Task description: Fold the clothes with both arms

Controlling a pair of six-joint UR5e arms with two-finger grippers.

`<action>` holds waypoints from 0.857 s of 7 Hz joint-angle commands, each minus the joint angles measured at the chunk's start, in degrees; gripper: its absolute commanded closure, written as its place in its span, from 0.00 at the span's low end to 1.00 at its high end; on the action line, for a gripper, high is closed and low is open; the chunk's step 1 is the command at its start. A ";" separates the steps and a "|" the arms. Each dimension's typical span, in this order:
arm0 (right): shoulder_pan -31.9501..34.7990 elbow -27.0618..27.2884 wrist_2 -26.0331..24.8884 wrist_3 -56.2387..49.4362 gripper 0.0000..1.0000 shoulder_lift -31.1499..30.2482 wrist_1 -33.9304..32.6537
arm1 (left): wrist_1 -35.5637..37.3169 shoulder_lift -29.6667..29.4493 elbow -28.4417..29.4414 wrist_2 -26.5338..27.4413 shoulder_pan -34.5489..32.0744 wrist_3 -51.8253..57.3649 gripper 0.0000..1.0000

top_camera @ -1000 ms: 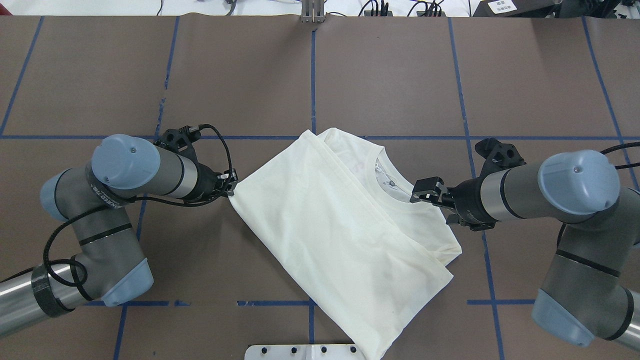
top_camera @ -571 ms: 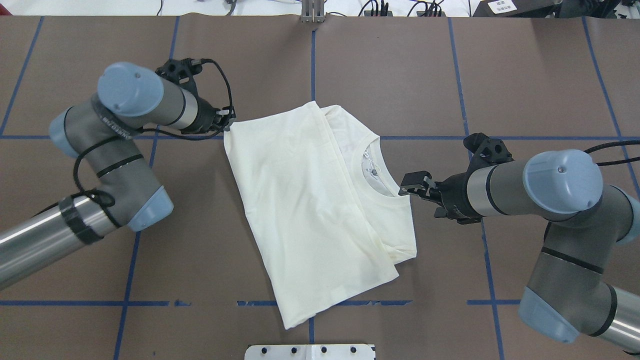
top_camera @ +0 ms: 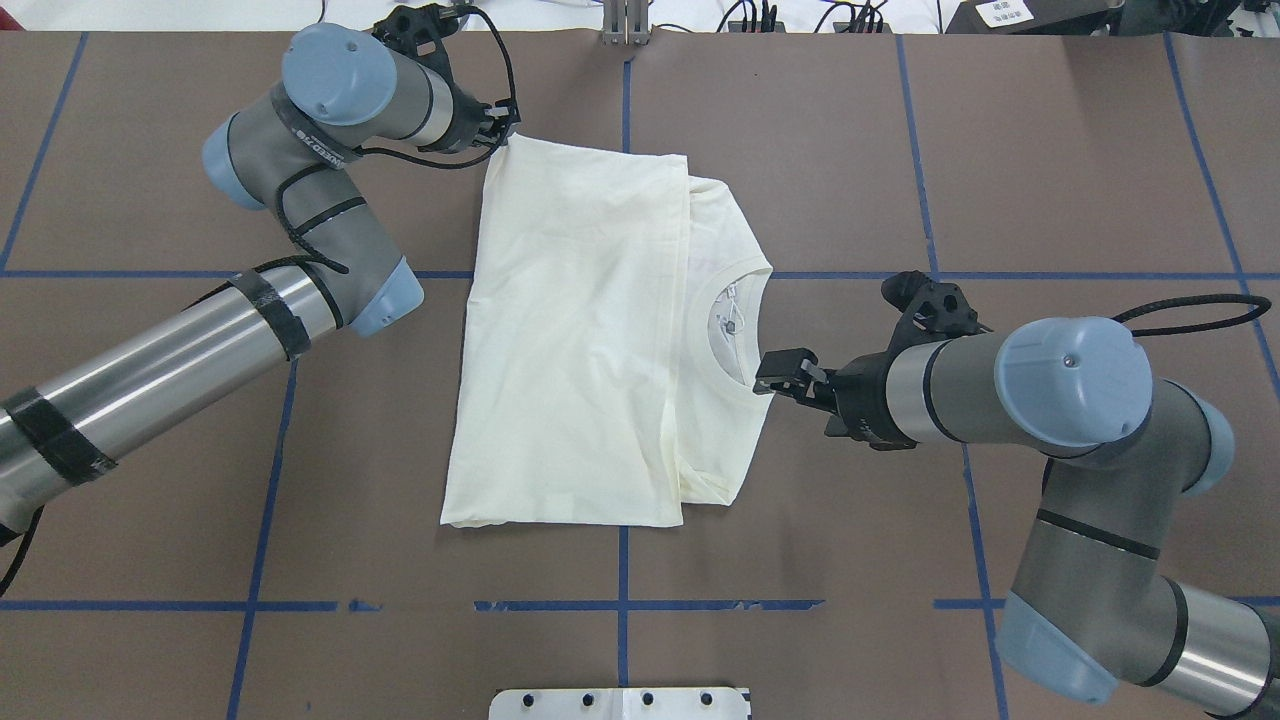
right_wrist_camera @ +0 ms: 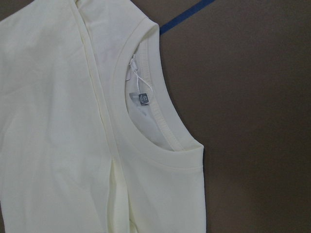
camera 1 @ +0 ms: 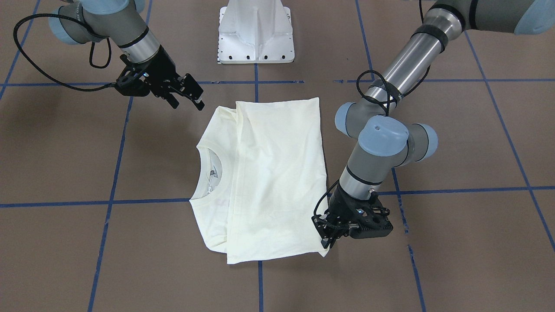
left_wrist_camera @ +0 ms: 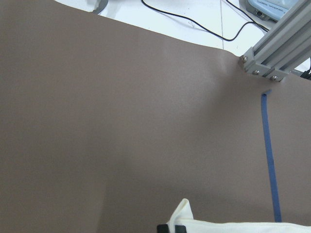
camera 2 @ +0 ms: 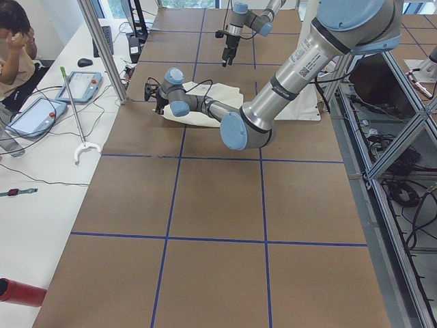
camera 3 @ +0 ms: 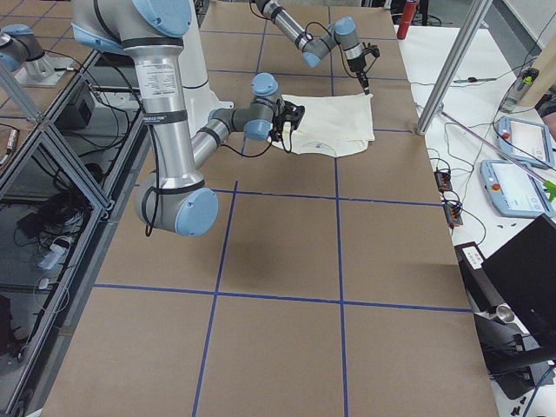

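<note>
The cream T-shirt (top_camera: 570,330) lies folded lengthwise and flat on the brown table, its ribbed collar (right_wrist_camera: 155,131) facing my right side. The print is hidden. My left gripper (top_camera: 503,138) is shut on the shirt's far left corner, low at the table; the pinched corner shows in the left wrist view (left_wrist_camera: 183,213) and the front view (camera 1: 326,242). My right gripper (top_camera: 768,375) is open and empty. It hovers above the table just beside the collar edge; the front view (camera 1: 188,100) shows its jaws apart.
The white pedestal base (camera 1: 256,32) stands at the near table edge. Blue tape lines (top_camera: 930,275) grid the brown cover. A metal post (top_camera: 626,25) stands at the far edge. A side table with tablets (camera 2: 82,85) and an operator (camera 2: 13,41) lies beyond it.
My left gripper has pulled the shirt corner toward the far edge, swinging the shirt from a diagonal to square with the table. My right gripper has moved left, staying by the collar.
</note>
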 commanded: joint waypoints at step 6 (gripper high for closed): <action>-13.40 -8.29 -16.76 13.96 0.01 13.60 -10.23 | 0.37 9.96 -14.27 -0.26 -0.05 -0.13 0.49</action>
